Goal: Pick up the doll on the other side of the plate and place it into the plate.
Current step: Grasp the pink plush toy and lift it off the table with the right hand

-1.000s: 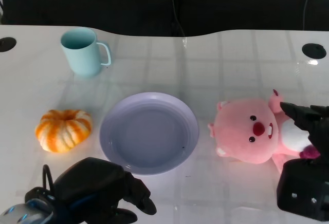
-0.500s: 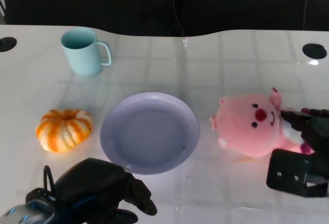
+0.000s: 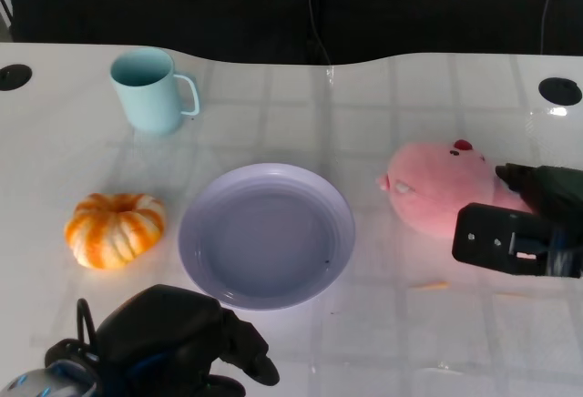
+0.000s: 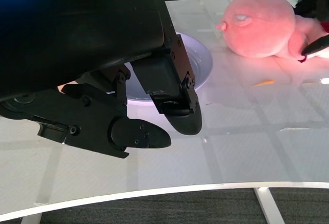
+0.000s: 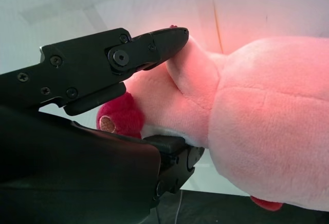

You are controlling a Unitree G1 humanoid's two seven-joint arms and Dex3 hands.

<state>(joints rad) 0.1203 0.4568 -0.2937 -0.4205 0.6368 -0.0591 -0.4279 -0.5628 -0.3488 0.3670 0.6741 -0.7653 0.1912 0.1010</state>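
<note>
Progress so far is the reach alone. My right hand [image 3: 533,224], at the right edge of the head view, has its open fingers around the pink doll's body; the right wrist view shows one finger pressed on top of the plush [image 5: 226,126] and another tucked beneath it, but the doll is not yet held. The doll's head points left toward the plate [image 3: 266,235], but the two are apart, with a strip of bare worktop [image 3: 410,324] between them. Whether the doll is already clear of the worktop I cannot tell; in the left wrist view its head [image 4: 259,26] seems to sit just above or on the surface.

Nothing lies in the plate at the centre of the frame. What is left, as I judge it, is closing the grip, the lift, the carry leftward over the rim, and the release.

My left hand [image 3: 178,347], at the lower left, holds nothing; its fingers are loosely curled inward, near the plate's lower rim but not touching it. The orange pumpkin [image 3: 114,229] at the left and the pale blue mug [image 3: 150,90] at the upper left stand well away from the path.
</note>
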